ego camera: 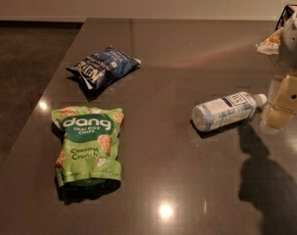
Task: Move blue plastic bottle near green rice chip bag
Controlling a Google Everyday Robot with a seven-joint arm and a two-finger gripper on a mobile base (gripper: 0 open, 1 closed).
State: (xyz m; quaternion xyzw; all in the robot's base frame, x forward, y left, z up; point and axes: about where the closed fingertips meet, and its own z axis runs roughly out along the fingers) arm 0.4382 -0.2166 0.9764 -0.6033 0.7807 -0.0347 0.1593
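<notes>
The blue plastic bottle lies on its side on the dark table, right of centre, with its white cap pointing right. The green rice chip bag with "dang" lettering lies flat at the front left, far from the bottle. My gripper hangs at the right edge, just right of the bottle's cap and well above the table. It is open and holds nothing. Its upper part is cut off by the frame edge.
A dark blue crinkled chip bag lies at the back left. The pale shape at the far right back is a finger of my gripper. The table's left edge runs diagonally, with floor beyond it.
</notes>
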